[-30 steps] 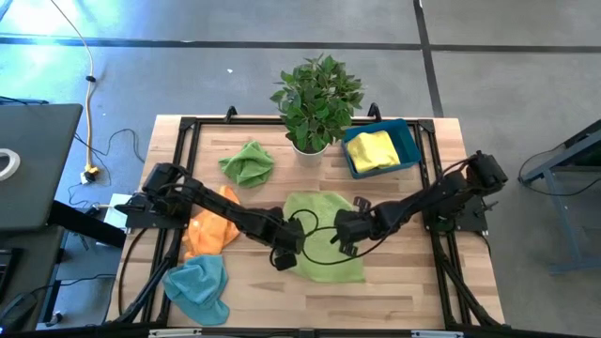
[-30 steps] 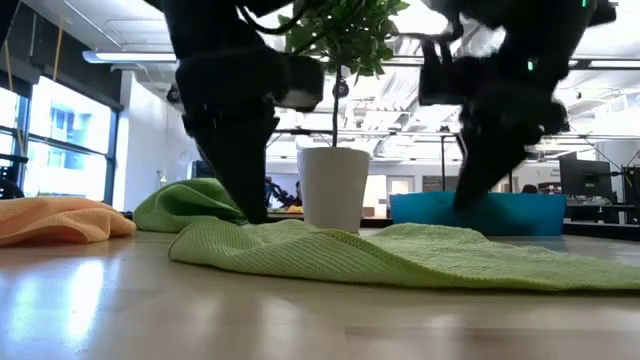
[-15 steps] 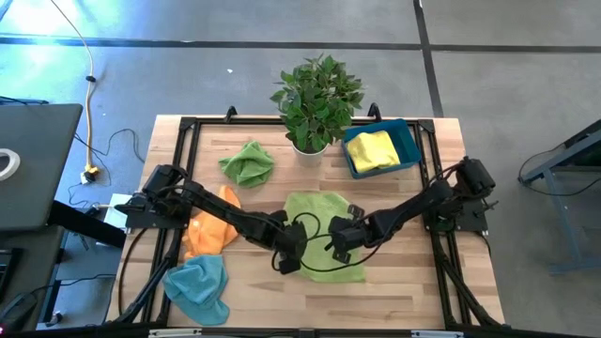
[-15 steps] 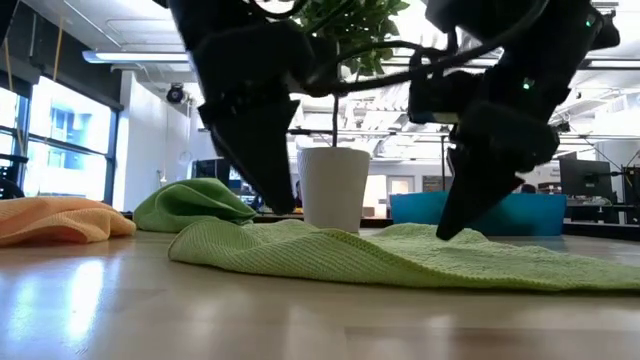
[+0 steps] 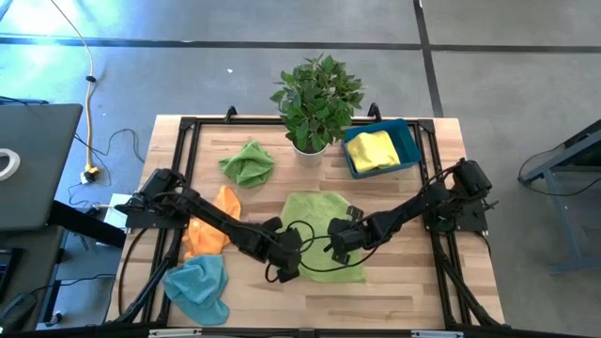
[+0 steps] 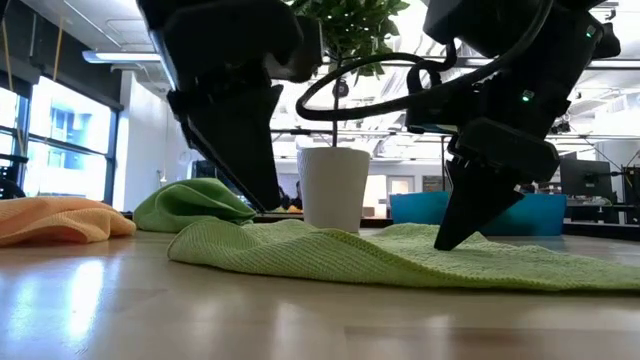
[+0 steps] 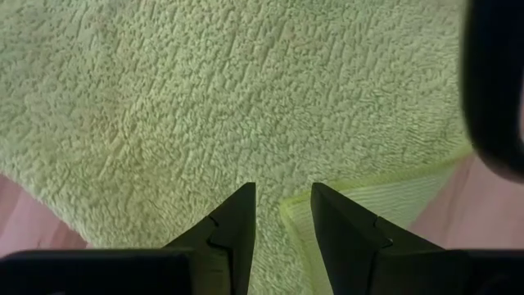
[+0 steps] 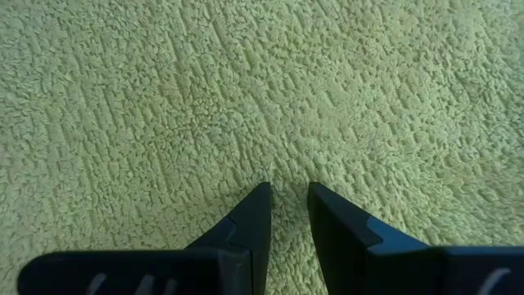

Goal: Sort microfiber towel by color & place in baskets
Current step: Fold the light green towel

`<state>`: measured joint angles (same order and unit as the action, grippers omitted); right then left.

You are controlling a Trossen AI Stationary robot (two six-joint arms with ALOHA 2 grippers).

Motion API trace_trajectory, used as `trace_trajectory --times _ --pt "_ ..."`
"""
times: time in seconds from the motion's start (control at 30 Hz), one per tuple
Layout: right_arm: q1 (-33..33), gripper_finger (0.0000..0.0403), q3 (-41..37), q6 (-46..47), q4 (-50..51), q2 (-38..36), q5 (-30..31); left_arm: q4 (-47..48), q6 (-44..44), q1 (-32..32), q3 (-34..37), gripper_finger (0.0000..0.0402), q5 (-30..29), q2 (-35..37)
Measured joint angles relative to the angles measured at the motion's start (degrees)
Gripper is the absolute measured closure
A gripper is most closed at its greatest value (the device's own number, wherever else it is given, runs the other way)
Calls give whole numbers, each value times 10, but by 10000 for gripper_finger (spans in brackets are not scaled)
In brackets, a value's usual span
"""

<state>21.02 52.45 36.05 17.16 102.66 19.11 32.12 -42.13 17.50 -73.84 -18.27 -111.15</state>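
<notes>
Five towels lie around us: the spread lime towel (image 5: 324, 235) mid-surface, a green (image 5: 248, 162), orange (image 5: 208, 225) and teal one (image 5: 198, 286), plus a yellow one (image 5: 371, 148) in the basket (image 5: 409, 143) beside the plant (image 5: 315, 101). Our left gripper (image 7: 282, 215) hovers over the lime towel and our right gripper touches it, jaws slightly apart, tips pressing its fabric.

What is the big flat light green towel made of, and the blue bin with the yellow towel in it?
The flat light green towel looks like soft microfiber cloth: nubbly, matte pile. The shallow teal-blue bin looks like smooth hard plastic, with thin straight walls.
</notes>
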Motion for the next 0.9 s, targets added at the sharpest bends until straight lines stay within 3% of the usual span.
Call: trace_trajectory --times 0.3,0.57,0.77,0.9 --pt "0 325 0 0 -6 1 -1 13 -56 14 0 291 -19 -27" --pt "0 325 0 -3 -5 1 -6 2 -102 37 0 291 39 -40" --pt "-3 325 0 -5 -2 1 -7 -3 -98 77 -8 291 120 -34" --pt "-7 325 0 -5 -1 1 -10 -5 -98 95 -8 291 141 -34"
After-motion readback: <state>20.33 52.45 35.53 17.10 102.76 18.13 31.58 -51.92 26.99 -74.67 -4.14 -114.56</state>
